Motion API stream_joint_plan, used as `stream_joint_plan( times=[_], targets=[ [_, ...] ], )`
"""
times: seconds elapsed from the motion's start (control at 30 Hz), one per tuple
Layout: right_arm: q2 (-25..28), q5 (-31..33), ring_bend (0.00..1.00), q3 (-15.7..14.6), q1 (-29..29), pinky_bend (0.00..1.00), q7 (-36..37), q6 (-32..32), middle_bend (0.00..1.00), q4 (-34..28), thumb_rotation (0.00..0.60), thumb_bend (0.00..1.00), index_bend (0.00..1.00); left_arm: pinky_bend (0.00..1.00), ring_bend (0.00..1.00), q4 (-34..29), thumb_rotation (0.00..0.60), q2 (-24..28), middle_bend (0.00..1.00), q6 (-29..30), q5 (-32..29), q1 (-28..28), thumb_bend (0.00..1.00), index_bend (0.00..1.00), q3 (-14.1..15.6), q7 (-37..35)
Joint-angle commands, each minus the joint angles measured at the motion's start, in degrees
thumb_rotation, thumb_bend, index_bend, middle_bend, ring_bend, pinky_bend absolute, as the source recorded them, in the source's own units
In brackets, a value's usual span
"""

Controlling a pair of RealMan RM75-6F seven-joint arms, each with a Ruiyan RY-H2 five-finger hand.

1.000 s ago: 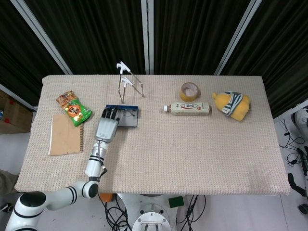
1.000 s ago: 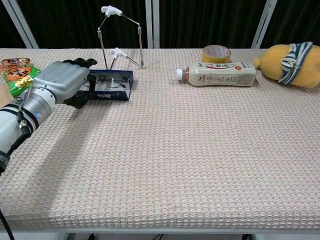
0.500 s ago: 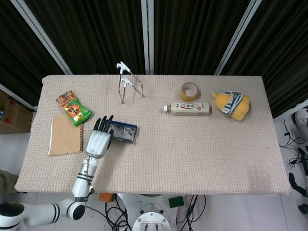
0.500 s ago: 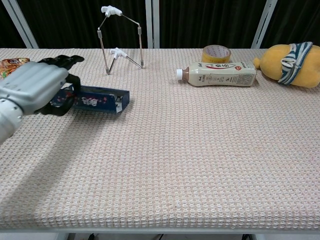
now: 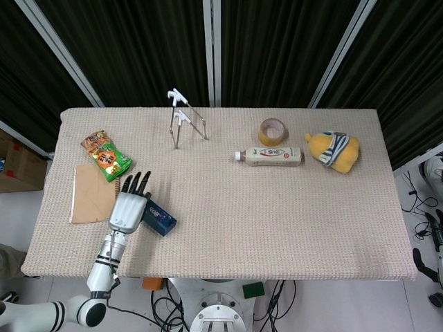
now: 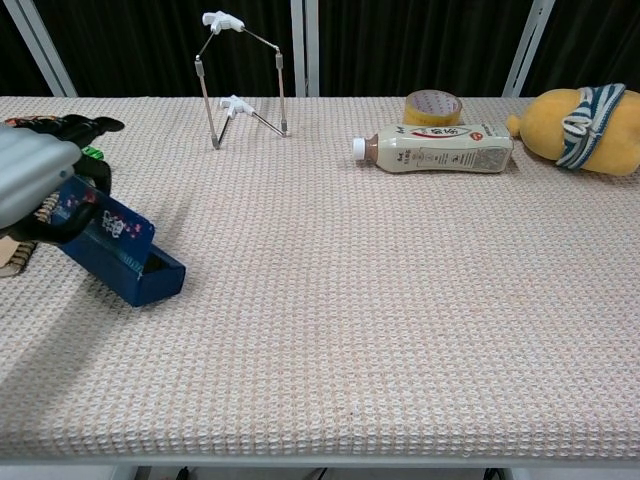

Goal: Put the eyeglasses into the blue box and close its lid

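Observation:
The blue box (image 5: pixel 160 220) lies slanted near the table's front left; in the chest view the blue box (image 6: pixel 118 251) tilts, its left end raised. My left hand (image 5: pixel 129 207) grips that raised end, and in the chest view the left hand (image 6: pixel 35 185) shows at the left edge with dark fingers (image 6: pixel 82 186) wrapped over the box. The eyeglasses do not show in either view; I cannot tell whether the lid is fully down. My right hand is out of both views.
A wire stand (image 5: pixel 183 122) stands at the back. A snack bag (image 5: pixel 106 155) and a brown notebook (image 5: pixel 90 195) lie left of the hand. A bottle (image 5: pixel 271 155), a tape roll (image 5: pixel 273 131) and a yellow plush toy (image 5: pixel 333 151) lie at the back right.
My left hand has pulled the blue box from in front of the wire stand toward the front left. The eyeglasses, seen in the open box a second ago, no longer show.

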Motion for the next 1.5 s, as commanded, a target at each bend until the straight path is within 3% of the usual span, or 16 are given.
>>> stream_joint_plan(
  times=[0.03,0.2,0.27,0.33,0.4,0.5,0.6,0.9,1.2,1.33,1.5],
  targets=[
    [-0.07,0.27,0.00,-0.01,-0.03,0.00,0.19,-0.31,0.00,0.22,0.600,0.46,0.00,0.12,0.00,2.42,0.600,-2.29,0.02,-2.16,-1.64,-1.73,0.50,0.76,-1.81,2.21],
    [-0.67,0.50,0.00,-0.18,0.08,0.00,0.67,-1.04,0.00,1.11,0.600,0.46,0.00,0.12,0.00,4.25,0.600,-3.85,0.02,-3.69,-3.13,-2.77,0.50,0.75,-2.69,5.47],
    [-0.81,0.53,0.00,-0.15,0.16,0.00,0.84,-1.18,0.00,1.35,0.600,0.46,0.00,0.12,0.00,4.26,0.600,-3.93,0.01,-3.99,-3.39,-2.92,0.49,0.70,-2.64,6.56],
    [-0.87,0.53,0.00,-0.11,0.20,0.00,0.98,-1.21,0.00,1.51,0.600,0.46,0.00,0.12,0.00,4.25,0.600,-3.79,0.00,-4.22,-3.16,-2.99,0.48,0.56,-2.37,6.91],
    [-0.89,0.50,0.00,-0.07,0.22,0.00,1.10,-1.16,0.00,1.62,0.600,0.46,0.00,0.12,0.00,4.23,0.600,-3.57,0.00,-4.76,-3.23,-2.99,0.44,0.34,-2.01,7.24],
    [-0.94,0.45,0.00,-0.05,0.13,0.00,1.27,-0.94,0.00,1.76,0.600,0.46,0.00,0.12,0.00,4.42,0.600,-3.55,0.00,-5.09,-2.91,-2.91,0.41,0.11,-1.76,6.54],
    [-0.99,0.51,0.00,-0.05,0.01,0.00,1.39,-0.81,0.00,1.91,0.600,0.46,0.00,0.12,0.00,5.57,0.600,-4.00,0.00,-4.09,-1.43,-2.62,0.39,0.01,-1.55,5.32],
    [-0.95,0.37,0.00,0.02,-0.02,0.00,0.94,-0.50,0.00,1.63,0.600,0.46,0.00,0.11,0.00,8.94,0.600,-5.16,0.00,-1.53,3.60,-1.95,0.30,0.00,-1.73,-2.43],
    [-0.88,0.36,0.00,-0.06,0.04,0.00,0.44,-0.71,0.00,1.22,0.600,0.46,0.00,0.11,0.00,9.76,0.600,-5.16,0.00,-2.00,3.75,-1.36,0.29,0.00,-1.94,-2.54],
    [-0.67,0.29,0.00,0.09,0.02,0.00,0.35,-0.37,0.00,0.90,0.600,0.46,0.00,0.11,0.00,7.95,0.600,-4.23,0.00,-0.40,5.13,-0.99,0.27,0.00,-2.25,-2.83],
    [-0.29,0.06,0.00,0.41,0.00,0.00,0.58,0.38,0.00,0.45,0.600,0.46,0.00,0.11,0.00,0.78,0.598,0.55,0.00,7.41,9.04,2.27,0.22,0.00,-3.12,-8.15]
  ],
)
